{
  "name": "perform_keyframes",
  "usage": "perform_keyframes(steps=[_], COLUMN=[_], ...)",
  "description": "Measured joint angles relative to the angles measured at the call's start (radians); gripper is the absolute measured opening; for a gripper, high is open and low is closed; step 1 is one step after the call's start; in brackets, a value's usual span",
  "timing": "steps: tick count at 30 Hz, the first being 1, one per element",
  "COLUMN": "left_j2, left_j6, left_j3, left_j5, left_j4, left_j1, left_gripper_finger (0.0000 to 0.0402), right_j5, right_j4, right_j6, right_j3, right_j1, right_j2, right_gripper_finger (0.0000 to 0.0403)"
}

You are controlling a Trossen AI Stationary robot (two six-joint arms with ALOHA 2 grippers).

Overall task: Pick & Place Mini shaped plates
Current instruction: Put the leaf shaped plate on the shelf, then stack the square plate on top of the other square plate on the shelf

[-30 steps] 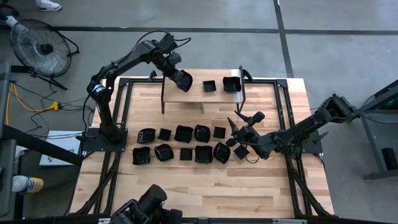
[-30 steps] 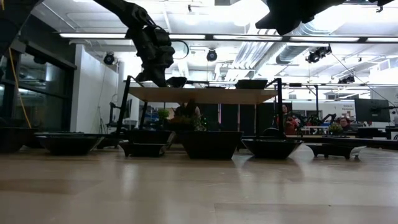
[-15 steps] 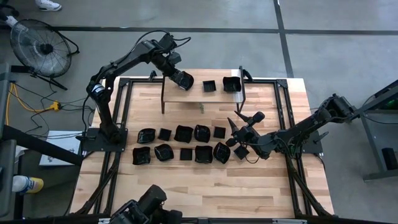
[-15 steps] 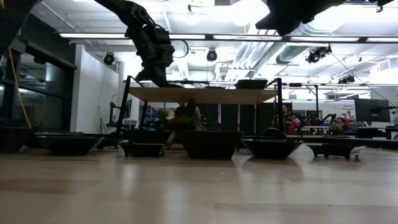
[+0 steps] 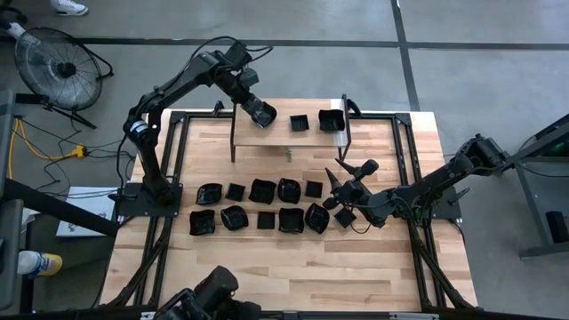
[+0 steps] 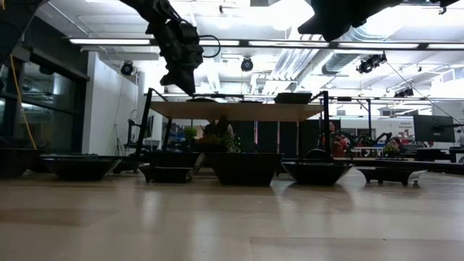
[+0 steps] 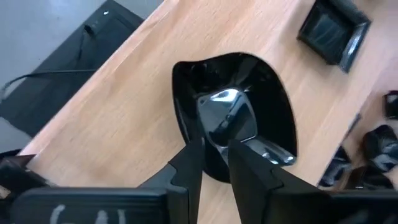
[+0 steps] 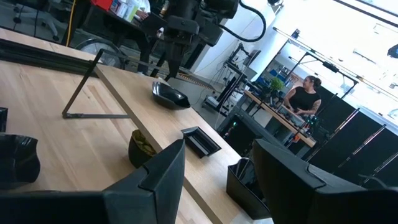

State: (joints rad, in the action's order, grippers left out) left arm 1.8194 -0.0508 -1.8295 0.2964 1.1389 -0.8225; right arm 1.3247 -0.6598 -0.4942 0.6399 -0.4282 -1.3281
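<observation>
Your left gripper [image 5: 260, 113] hung just above the raised shelf [image 5: 267, 140] at the table's far edge, fingers [image 7: 189, 163] parted a little with a narrow gap, nothing pinched. Directly below it a rounded glossy plate [image 7: 239, 121] sat flat on the shelf's left part, free of the fingers. Two more plates shared the shelf: a small square one [image 5: 299, 123] in the middle, a larger one [image 5: 332, 120] at the right end. Your right gripper [image 5: 348, 175] waited over the table's right side, jaws half open and empty, just beside the right end of the rows. The other mini shaped plates lay in two rows on the wooden table [image 5: 267, 258] in front of the shelf, back row [image 5: 262, 190] and front row [image 5: 258, 220], each plate near its neighbour. Person seated in the room beyond [image 8: 305, 99].
</observation>
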Motion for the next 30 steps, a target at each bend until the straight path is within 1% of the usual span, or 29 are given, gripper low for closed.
perform_keyframes(steps=[2, 7, 11, 14, 18, 20, 22, 24, 27, 30], left_j2=[0.001, 0.001, 0.001, -0.001, -0.055, -0.087, -0.132, -0.186, -0.281, -0.390], left_j6=[-0.009, -0.030, -0.159, -0.257, -0.362, -0.385, -0.406, -0.428, -0.447, -0.454], left_j3=[-0.008, -0.021, -0.084, -0.136, -0.148, -0.144, -0.117, -0.076, 0.025, 0.180], left_j5=[-0.023, -0.015, -0.049, -0.132, -0.235, -0.333, -0.422, -0.471, -0.475, -0.475], left_j4=[0.020, 0.036, 0.088, 0.126, 0.109, 0.103, 0.059, 0.001, -0.111, -0.239], left_j1=[0.002, -0.001, 0.005, 0.038, 0.113, 0.168, 0.226, 0.276, 0.339, 0.398], left_gripper_finger=[0.0079, 0.0101, 0.0108, 0.0106, 0.0104, 0.0103, 0.0103, 0.0103, 0.0103, 0.0103], right_j5=[0.000, 0.002, 0.006, 0.004, 0.004, 0.005, 0.003, 0.002, 0.002, 0.002], right_j4=[0.000, 0.009, 0.012, 0.012, 0.018, 0.032, 0.055, 0.075, 0.092, 0.123], right_j6=[0.000, 0.000, -0.001, -0.001, 0.010, 0.028, 0.045, 0.050, 0.053, 0.072], right_j3=[0.000, 0.000, 0.000, 0.000, 0.000, 0.000, 0.000, 0.000, 0.000, 0.016], right_j1=[0.000, 0.000, -0.008, -0.021, -0.038, -0.044, -0.046, -0.046, -0.053, -0.077], right_j2=[0.000, 0.000, 0.000, 0.003, 0.024, 0.037, 0.052, 0.066, 0.088, 0.116], right_gripper_finger=[0.0184, 0.0184, 0.0184, 0.0184, 0.0184, 0.0184, 0.0184, 0.0184, 0.0184, 0.0184])
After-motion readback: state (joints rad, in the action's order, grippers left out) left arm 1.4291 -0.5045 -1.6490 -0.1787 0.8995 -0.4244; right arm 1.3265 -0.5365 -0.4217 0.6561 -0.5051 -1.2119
